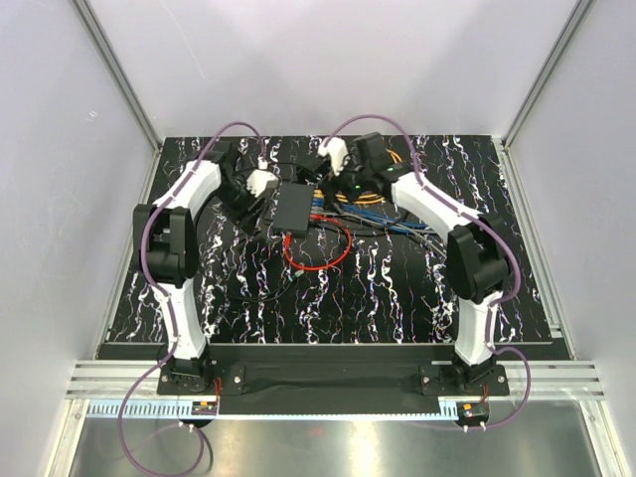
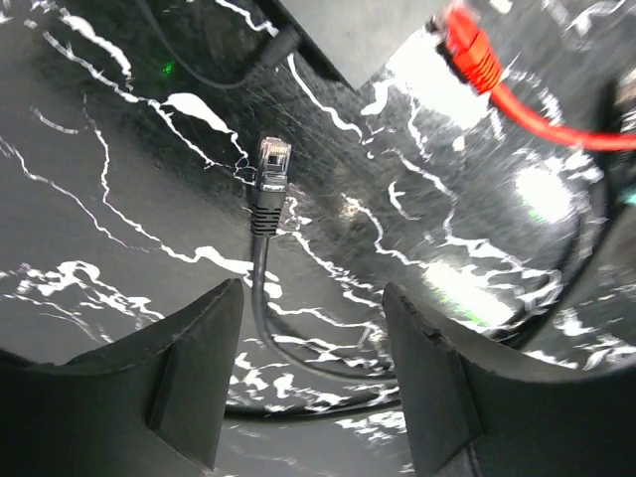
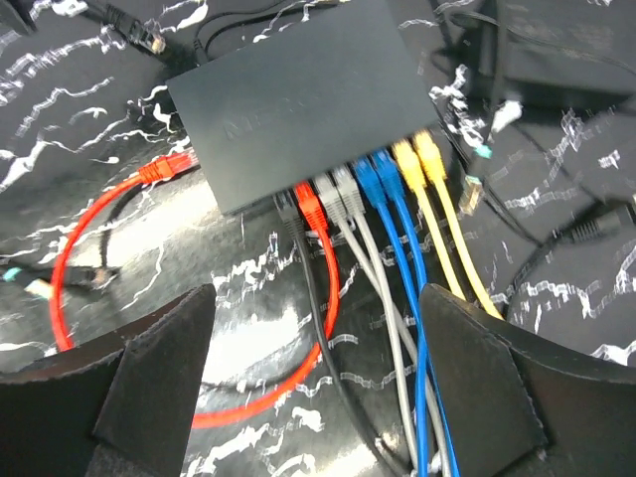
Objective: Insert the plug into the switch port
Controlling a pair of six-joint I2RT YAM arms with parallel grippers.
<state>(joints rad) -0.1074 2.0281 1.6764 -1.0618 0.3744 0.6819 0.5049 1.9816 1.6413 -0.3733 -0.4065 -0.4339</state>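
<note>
On the marbled tabletop [image 1: 397, 298], black plug [image 3: 288, 211] at the switch's [image 3: 308, 99] end socket beside a red plug [image 3: 308, 202]; left jaws and right jaws both spread apart, gripping nothing.

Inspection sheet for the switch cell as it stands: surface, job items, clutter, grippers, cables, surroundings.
surface: black veined mat
job's things: switch flat on mat; black plug loose on mat, not inserted
clutter: black box and other loose black cables with plugs around the switch
grippers: left gripper open, straddling the black plug's cable; right gripper open, empty, facing the ports
cables: red cable, grey pair, blue pair, yellow pair in ports; red cable's other end loose
surroundings: white walls
</note>
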